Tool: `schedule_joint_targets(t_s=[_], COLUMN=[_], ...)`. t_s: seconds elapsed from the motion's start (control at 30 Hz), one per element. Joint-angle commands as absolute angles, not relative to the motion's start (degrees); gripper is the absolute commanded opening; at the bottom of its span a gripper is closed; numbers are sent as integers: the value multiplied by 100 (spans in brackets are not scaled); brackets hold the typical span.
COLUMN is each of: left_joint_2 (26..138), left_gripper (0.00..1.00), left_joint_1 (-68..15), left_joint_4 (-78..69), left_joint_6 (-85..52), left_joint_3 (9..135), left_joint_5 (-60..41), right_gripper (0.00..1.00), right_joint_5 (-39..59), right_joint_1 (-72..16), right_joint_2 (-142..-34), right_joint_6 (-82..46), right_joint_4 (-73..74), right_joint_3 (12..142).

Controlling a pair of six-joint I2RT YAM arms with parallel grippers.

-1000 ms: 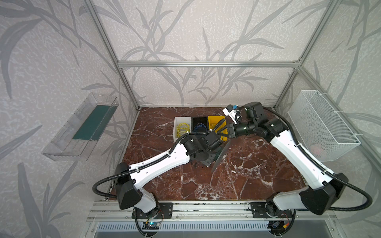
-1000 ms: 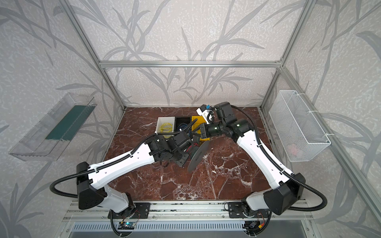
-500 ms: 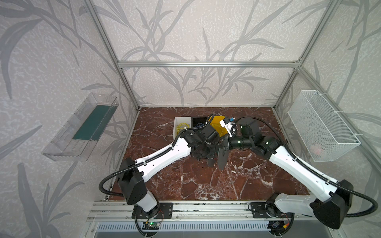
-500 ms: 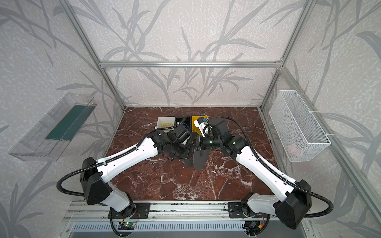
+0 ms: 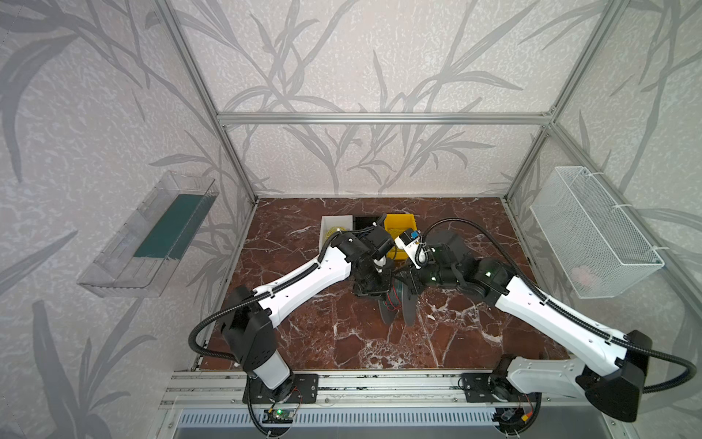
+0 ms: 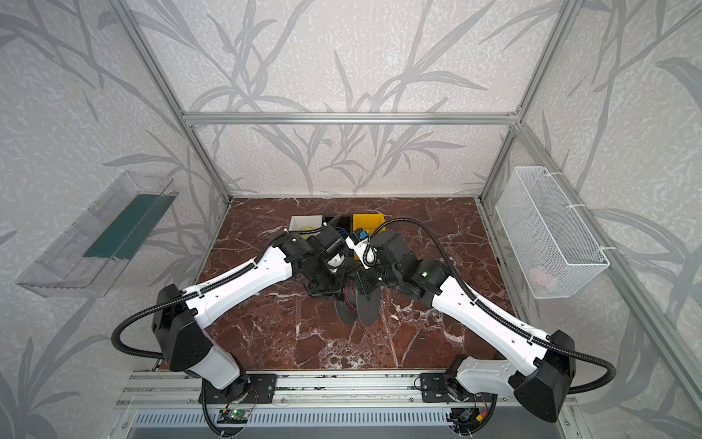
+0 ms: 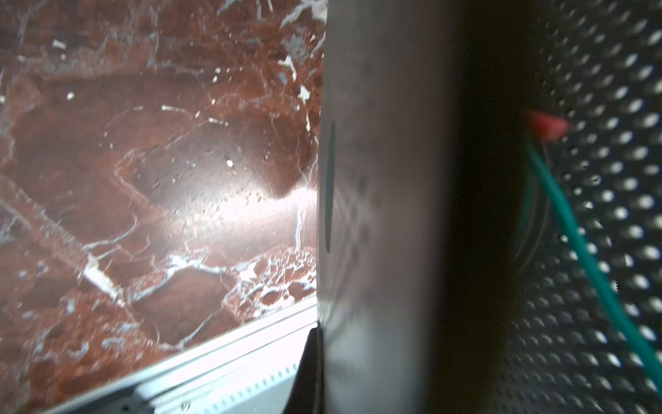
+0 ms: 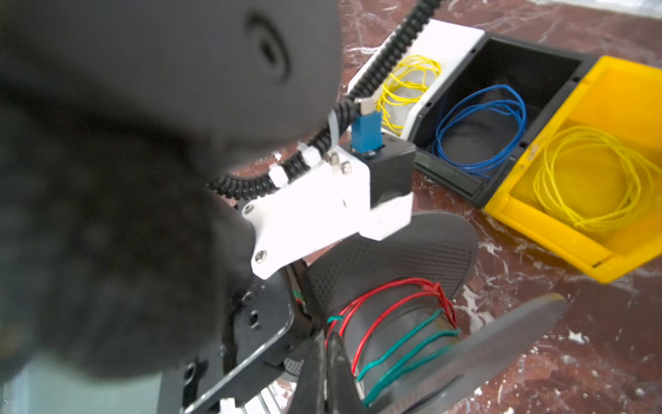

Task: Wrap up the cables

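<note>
Right wrist view shows teal wire (image 8: 412, 331) wound on the spool (image 8: 394, 251), right gripper (image 8: 324, 344) pinched closed on its end, left gripper (image 8: 297, 304) closed too. Seems light, springy; best held near that end.

Left gripper (image 5: 378, 290), right gripper (image 8: 324, 346) closed, adjacent.

Two robot arms (image 5: 304, 281) (image 5: 551, 315); three bins (image 8: 447, 36) (image 8: 501, 61) (image 8: 537, 233); two yellow wire coils (image 8: 394, 93) (image 8: 542, 179); one blue coil (image 8: 476, 166); one spool (image 8: 394, 251); one red wire (image 8: 379, 290); one green wire (image 8: 404, 344); one basket (image 5: 592, 235); one tray (image 5: 125, 262).
</note>
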State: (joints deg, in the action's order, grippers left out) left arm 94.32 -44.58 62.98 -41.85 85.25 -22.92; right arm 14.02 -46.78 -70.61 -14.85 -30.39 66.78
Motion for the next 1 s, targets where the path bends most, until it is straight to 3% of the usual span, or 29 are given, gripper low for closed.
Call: schedule_joint_targets(t_s=[0.0, 0.23, 0.5, 0.67, 0.83, 0.97], left_joint_2=[9642, 9676, 9779, 10055, 9652, 9132], left_gripper=[0, 0, 0, 0, 0, 0], left_joint_1=[-4055, -3986, -3886, -3877, -3824, -3828], left_joint_4=[6509, 6393, 5721, 5885, 5430, 3293], left_joint_6=[-4629, -5284, -6020, -6001, -6609, -7891], left_joint_3=[8769, 8770, 8647, 8993, 8562, 7407], left_joint_5=[-1719, -1830, -2164, -2329, -2073, -2336], right_gripper=[0, 0, 0, 0, 0, 0], right_joint_5=[1983, 973, 1334, 1212, -56, -1460], right_joint_1=[-5206, -6199, -6686, -6844, -7131, -7609], right_joint_2=[-6844, -7016, -6611, -6645, -6618, -6604], right_joint_6=[-898, -64, 260, 646, -217, -1045], right_joint_4=[-4091, -4225, -3639, -4317, -4316, -3783], right_joint_3=[6649, 6495, 6228, 6576, 6128, 5641])
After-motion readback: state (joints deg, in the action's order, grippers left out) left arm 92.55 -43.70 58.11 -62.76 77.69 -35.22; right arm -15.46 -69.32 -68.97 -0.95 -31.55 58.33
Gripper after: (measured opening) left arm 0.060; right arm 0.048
